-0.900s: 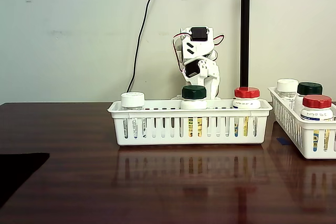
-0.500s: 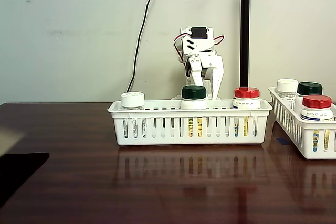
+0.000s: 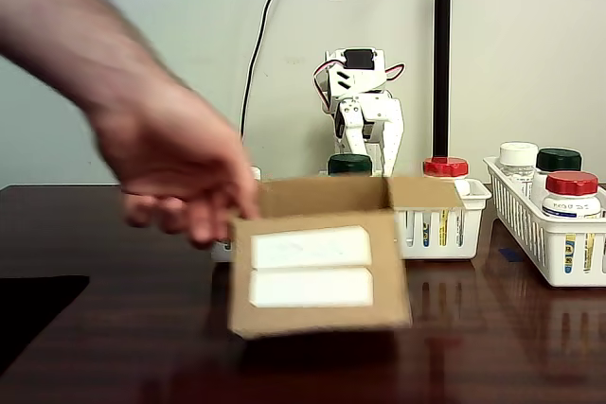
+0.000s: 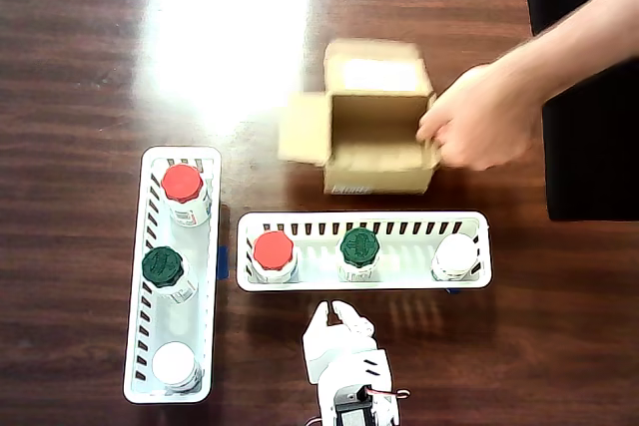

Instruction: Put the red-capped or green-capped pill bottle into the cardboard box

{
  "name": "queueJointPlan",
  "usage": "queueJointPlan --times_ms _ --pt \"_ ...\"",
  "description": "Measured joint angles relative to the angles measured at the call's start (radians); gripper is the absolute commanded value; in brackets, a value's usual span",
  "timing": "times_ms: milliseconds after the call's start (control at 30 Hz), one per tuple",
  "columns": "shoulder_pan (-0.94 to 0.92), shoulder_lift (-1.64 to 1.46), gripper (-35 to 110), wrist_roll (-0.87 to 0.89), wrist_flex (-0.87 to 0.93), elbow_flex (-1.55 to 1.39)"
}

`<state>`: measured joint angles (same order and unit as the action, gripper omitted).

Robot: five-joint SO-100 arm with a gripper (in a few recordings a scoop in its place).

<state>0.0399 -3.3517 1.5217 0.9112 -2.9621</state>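
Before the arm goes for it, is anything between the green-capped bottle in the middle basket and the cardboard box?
Yes. A person's hand is on the cardboard box, which looks blurred, and the basket's near wall stands between the pill bottle and the box.

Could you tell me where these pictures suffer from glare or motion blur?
Overhead view: strong white glare washes out the table left of the cardboard box. Fixed view: the person's hand is motion-blurred, and the box labels are too smeared to read.
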Motion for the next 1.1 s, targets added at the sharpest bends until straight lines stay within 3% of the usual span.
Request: queueJointPlan --times_ms 367,533,767,900,1100 --pt "0.002 0.000 2 0.012 -0.041 0.000" --pt "-0.026 0.000 2 0.181 -0.041 0.006" --pt "-0.025 0.011 3 0.242 0.238 0.241" --pt "0.003 0.120 17 0.244 0.344 0.436" --pt "-0.017 0.322 45 0.302 0.359 0.623"
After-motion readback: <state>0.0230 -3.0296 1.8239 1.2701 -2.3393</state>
